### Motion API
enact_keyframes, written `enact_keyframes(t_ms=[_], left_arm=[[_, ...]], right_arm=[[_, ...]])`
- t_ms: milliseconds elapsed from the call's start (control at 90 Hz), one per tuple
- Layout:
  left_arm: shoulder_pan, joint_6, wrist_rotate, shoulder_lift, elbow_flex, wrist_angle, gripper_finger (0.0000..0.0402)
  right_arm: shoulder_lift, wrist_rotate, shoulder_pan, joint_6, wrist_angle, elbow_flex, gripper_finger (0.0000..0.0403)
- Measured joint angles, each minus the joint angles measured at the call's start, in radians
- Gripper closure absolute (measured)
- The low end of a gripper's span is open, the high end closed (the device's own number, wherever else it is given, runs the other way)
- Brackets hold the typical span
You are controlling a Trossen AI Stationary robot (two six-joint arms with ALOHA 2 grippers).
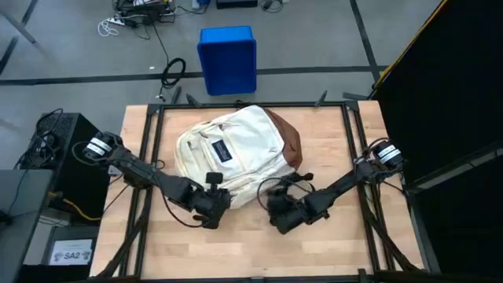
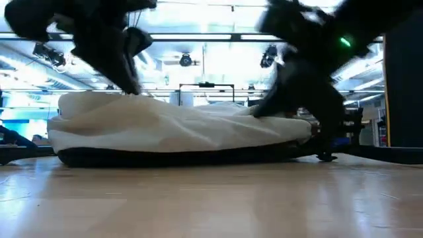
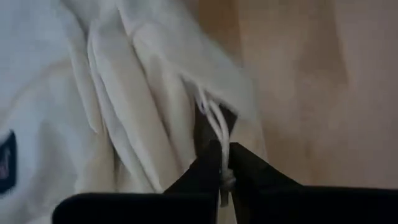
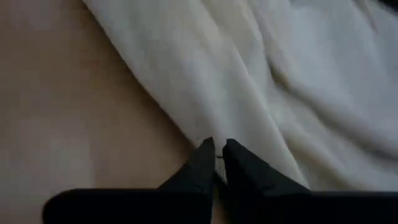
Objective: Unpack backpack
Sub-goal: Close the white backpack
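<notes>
The large cream-white fabric backpack with a brown base [image 1: 236, 153] lies flat on the pale wooden tabletop [image 1: 330, 244], toward its far middle, and looks unopened. The main risk, as I judge it, is that the whole limp bag drags or bunches if either arm pulls before the other anchors it, or that a thin grip slips free.

At the bag's near edge, the left pincer [image 3: 222, 163] has its fingers pressed together on a thin white zipper cord [image 3: 216, 121]. Just beside it, the right pincer [image 4: 216, 155] is nearly closed at the fabric hem; whether it actually holds cloth I cannot tell.
</notes>
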Motion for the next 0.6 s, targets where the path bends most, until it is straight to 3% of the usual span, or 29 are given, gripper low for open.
enact_keyframes(t_ms=[167,456,600], left_arm=[[0.002,0.051,-0.001,0.0,0.045,0.019,0.0401],[0.002,0.067,-0.004,-0.001,0.049,0.023,0.0401],[0.015,0.081,-0.003,0.0,0.05,0.045,0.0401]], right_arm=[[0.01,-0.178,-0.063,-0.239,0.275,0.002,0.0318],[0.011,-0.431,-0.178,-0.388,0.443,0.002,0.0168],[0.011,-0.488,-0.207,-0.375,0.426,0.001,0.013]])
